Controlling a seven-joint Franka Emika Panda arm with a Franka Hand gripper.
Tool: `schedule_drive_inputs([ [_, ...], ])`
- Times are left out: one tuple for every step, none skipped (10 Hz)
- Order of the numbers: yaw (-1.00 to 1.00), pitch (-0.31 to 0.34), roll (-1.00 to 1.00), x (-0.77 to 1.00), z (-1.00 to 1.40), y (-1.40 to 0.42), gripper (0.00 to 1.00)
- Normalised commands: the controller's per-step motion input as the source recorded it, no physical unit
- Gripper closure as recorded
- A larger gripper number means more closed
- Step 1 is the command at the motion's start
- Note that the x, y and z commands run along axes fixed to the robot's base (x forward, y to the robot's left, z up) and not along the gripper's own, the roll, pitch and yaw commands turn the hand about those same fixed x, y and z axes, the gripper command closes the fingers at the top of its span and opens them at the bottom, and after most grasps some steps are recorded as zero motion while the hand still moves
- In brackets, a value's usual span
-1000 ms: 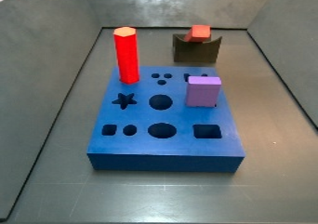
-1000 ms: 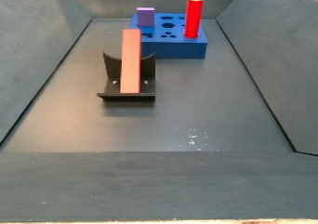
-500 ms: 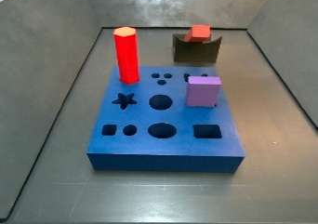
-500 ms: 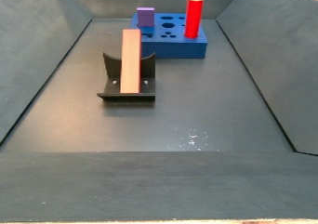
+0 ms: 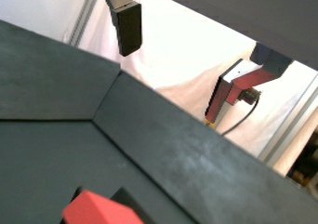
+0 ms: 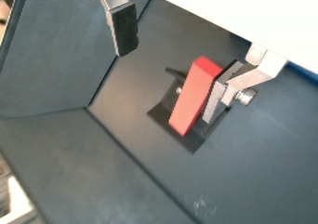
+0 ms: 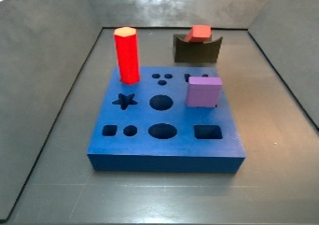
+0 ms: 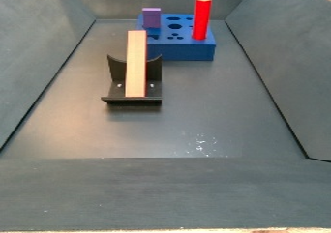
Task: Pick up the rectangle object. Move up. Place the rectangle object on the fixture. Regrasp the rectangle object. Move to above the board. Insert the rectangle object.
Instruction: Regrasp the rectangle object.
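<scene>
Currently the rectangle object (image 8: pixel 135 65) rests on the fixture (image 8: pixel 131 92), lying along its notch with nothing gripping it; in a side view only its square end (image 7: pixel 200 32) shows above the fixture (image 7: pixel 196 49). Beyond it sits the board (image 7: pixel 167 126), carrying a red hexagonal pillar (image 7: pixel 126 55) upright at one corner and a lilac cube (image 7: pixel 204 91) near the other edge. The gripper (image 6: pixel 180 46) is seen only in the wrist views, well above the dark floor (image 8: pixel 181 140), its fingers (image 6: pixel 122 28) spread apart with nothing between them. From there the rectangle object (image 6: pixel 192 96) appears below, between the fingers' lines but untouched.
</scene>
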Motion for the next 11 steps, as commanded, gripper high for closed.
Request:
schedule_drive_inputs([
  [0.29,0.118,0.36,0.36,-0.02,-0.06,0.0],
  [0.27,0.066,0.23,0.38,-0.01,-0.05,0.0],
  [0.25,0.03,0.21,0.38,-0.01,-0.05,0.0],
  [0.23,0.012,0.2,0.38,-0.01,-0.06,0.0],
  [0.18,0.001,0.2,0.38,-0.01,-0.06,0.0],
  [0.16,0.0,0.2,0.38,-0.01,-0.06,0.0],
  [0.12,0.003,0.19,0.38,-0.02,-0.06,0.0],
  [0.11,0.005,0.19,0.38,-0.02,-0.06,0.0],
  [0.1,0.014,0.18,0.37,-0.02,-0.06,0.0],
  [0.09,0.021,0.18,0.36,-0.02,-0.05,0.0],
  [0.08,0.034,0.17,0.36,-0.03,-0.05,0.0],
])
